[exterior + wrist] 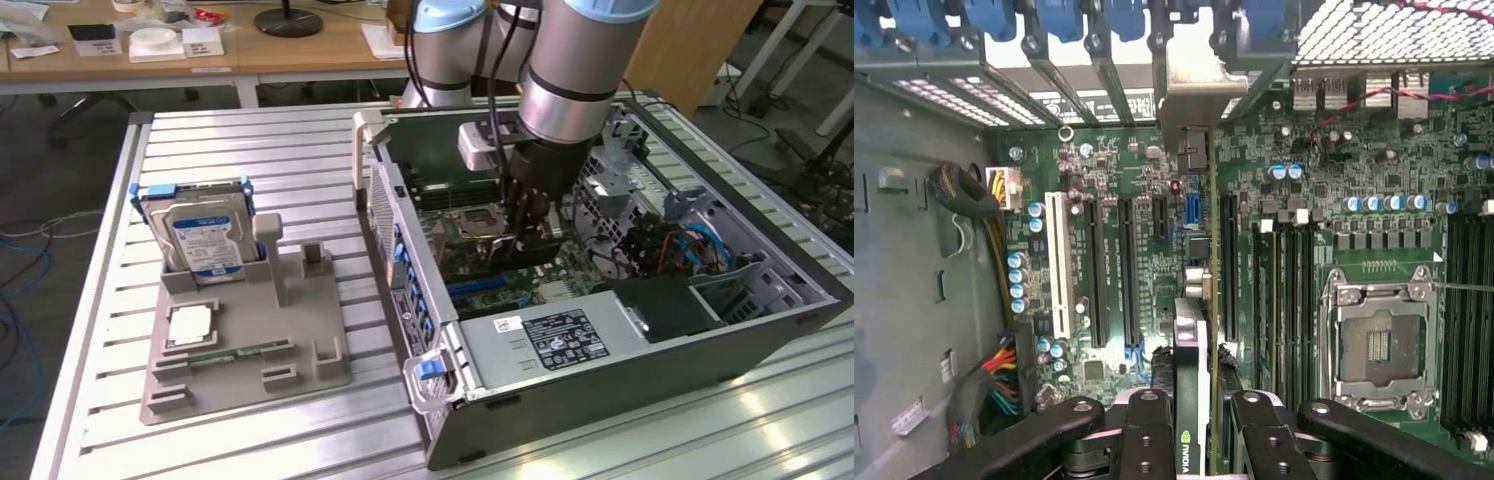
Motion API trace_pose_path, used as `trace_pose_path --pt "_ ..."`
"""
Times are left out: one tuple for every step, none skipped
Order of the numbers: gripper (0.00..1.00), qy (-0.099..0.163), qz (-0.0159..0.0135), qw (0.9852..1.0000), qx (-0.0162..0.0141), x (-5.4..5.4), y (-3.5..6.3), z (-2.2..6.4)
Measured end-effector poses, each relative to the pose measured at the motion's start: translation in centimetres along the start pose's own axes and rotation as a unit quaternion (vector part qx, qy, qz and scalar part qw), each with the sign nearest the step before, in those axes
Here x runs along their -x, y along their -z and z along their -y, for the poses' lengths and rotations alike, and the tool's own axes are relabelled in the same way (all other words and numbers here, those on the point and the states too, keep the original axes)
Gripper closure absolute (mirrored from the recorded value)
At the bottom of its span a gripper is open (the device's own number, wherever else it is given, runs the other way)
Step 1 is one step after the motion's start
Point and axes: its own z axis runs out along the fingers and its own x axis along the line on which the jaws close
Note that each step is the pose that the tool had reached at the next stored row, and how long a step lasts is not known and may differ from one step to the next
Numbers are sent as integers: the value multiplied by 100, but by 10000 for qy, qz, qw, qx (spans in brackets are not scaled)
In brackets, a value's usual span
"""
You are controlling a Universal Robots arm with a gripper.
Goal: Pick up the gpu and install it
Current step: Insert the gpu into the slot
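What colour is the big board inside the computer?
Green. The board shows best in the wrist view.

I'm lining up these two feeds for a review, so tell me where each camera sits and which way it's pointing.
Exterior view: raised, off the arm, looking obliquely down at the open computer case on the slatted table; the arm and gripper show.
Wrist view: on the wrist, looking past the gripper at the motherboard; its fingers clamp the gpu.
Shared: the CPU socket.
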Motion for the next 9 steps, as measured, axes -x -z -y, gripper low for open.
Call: trace_pose_path --pt "73 -1 0 10000 0 -1 -5 -13" --pt "73 -1 0 10000 0 -1 -12 -25" --pt "73 0 0 10000 0 -2 -18 -37" --pt "73 -1 1 10000 -1 -2 -25 -44" --pt "73 0 0 10000 0 -3 -31 -47" --pt "73 0 0 10000 0 -3 -38 -48" --pt "73 1 0 10000 0 -3 -47 -49" --pt "73 -1 0 10000 0 -4 -57 -54" --pt "73 -1 0 10000 0 -4 -65 -60"
